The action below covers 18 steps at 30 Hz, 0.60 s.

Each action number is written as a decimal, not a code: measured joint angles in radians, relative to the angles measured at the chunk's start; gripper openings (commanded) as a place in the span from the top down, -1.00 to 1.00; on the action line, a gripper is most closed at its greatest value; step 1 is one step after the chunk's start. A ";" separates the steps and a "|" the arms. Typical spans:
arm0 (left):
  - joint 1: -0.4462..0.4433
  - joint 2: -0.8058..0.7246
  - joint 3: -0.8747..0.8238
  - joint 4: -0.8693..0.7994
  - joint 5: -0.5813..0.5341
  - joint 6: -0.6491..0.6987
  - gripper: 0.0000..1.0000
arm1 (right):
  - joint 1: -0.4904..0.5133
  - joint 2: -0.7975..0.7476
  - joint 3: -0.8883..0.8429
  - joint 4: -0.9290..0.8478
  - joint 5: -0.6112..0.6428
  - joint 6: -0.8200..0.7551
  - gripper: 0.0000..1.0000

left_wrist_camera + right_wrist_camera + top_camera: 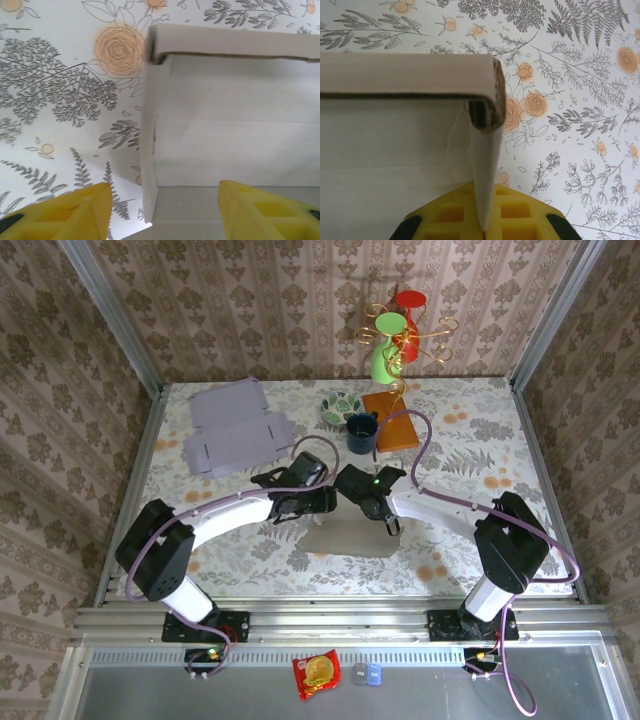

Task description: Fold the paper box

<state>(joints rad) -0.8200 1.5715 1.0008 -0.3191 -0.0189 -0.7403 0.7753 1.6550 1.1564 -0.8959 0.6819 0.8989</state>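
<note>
Here, left end effector spread astride a wall of the grey cardboard box; right end effector pinches another. Hold walls upright

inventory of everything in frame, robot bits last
half-folded cardboard paper box: 1, grey-brown, table centre
flat cardboard box blanks: count unclear, lavender-grey, rear left
patterned bowl: 1, green and white, rear centre
dark blue cup: 1, just in front of the bowl
flat orange-brown slab: 1, right of the cup
green vase: 1, rear edge
red goblet-shaped ornament: 1, behind the vase
red snack packet: 1, on the grey shelf below the arm bases
small grey-blue item: 1, right of the packet
floral tablecloth: 1, white with orange blooms
left claw: yellow, open, astride a box side wall
right claw: yellow, shut on a box wall
</note>
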 measured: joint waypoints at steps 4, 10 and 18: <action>0.037 -0.063 0.005 -0.035 0.001 0.000 -0.11 | -0.050 0.018 0.000 -0.012 -0.039 0.033 1.00; 0.116 -0.164 0.050 -0.124 0.000 0.000 -0.07 | -0.183 0.072 -0.003 -0.061 -0.159 0.127 1.00; 0.215 -0.252 0.087 -0.240 0.032 0.007 0.03 | -0.323 0.085 -0.013 -0.149 -0.344 0.312 1.00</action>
<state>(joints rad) -0.6048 1.3193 1.0874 -0.5587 0.0128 -0.7330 0.4519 1.7397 1.1439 -1.0451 0.3378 1.2114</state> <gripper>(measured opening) 0.499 0.069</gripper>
